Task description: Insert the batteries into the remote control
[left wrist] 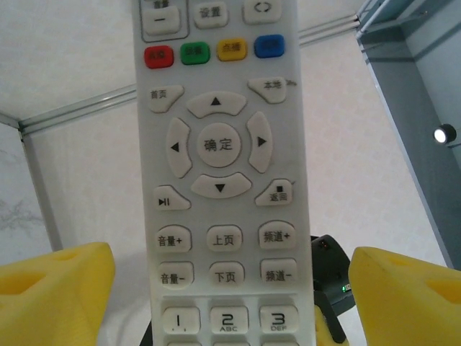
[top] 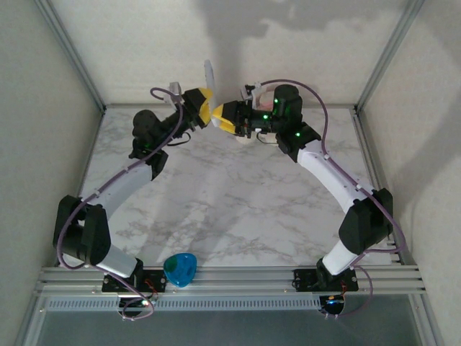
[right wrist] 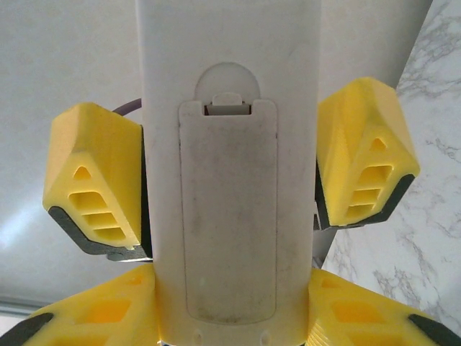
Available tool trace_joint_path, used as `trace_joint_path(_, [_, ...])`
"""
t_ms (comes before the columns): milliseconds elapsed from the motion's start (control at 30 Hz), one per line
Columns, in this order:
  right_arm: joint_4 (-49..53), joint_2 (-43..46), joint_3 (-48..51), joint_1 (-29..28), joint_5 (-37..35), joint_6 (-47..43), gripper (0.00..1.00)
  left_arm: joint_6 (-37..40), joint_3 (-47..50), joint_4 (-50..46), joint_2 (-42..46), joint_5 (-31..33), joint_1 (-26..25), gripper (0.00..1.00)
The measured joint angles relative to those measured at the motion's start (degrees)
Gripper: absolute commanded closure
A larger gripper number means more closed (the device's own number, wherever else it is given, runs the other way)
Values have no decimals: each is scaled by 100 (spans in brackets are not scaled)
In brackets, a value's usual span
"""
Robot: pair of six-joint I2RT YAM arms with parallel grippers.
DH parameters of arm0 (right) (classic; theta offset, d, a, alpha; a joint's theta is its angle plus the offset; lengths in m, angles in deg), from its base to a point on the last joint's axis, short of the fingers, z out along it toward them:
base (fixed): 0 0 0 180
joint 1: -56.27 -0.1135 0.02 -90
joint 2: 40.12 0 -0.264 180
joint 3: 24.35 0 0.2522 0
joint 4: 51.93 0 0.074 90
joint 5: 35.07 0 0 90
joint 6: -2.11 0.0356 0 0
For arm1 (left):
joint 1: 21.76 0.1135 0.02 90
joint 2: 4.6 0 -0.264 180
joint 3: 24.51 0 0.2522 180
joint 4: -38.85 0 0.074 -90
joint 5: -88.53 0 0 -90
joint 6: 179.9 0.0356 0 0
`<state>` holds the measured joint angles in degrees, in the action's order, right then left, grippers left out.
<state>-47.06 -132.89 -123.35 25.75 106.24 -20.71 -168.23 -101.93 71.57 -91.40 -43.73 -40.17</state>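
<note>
Marble table (top: 216, 209) below, left gripper (top: 204, 106) still open, right gripper (top: 225, 120) clamps remote control (left wrist: 216, 144).

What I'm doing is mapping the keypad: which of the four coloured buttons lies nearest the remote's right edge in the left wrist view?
The blue button, ending the remote control's row past the red button, green button and yellow button.

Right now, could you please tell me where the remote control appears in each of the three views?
Top external: the remote control sticks up at top centre from the right gripper.
Left wrist: its button face runs up the picture's middle.
Right wrist: its back, battery cover on, runs up the centre.
Shared landmark: the left gripper's yellow fingers, either side of the remote.
</note>
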Motion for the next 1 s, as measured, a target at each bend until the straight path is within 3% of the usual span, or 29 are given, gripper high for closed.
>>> trace_joint_path(133, [-142,2,87,0,70,87,65,-63,-11,66,-13,-2,-4,23])
trace_joint_path(533, [-452,28,199,0,144,173,66,-278,-68,256,-125,0,-17,54])
trace_joint_path(633, [-498,28,223,13,142,197,64,-295,-72,256,-142,4,-17,54])
trace_joint_path(667, [-503,28,223,13,140,201,60,-295,-72,256,-142,7,-17,54])
trace_joint_path(733, [-501,31,223,13,136,201,42,-289,-74,251,-142,7,-20,54])
trace_joint_path(833, [-354,44,223,15,101,105,40,-203,-74,131,-142,4,-20,56])
trace_joint_path(933, [26,125,262,50,-57,-155,26,44,-81,-271,-138,24,-20,56])
trace_joint_path(1000, [498,271,317,118,-293,-461,26,372,-129,-870,-133,107,-20,57])
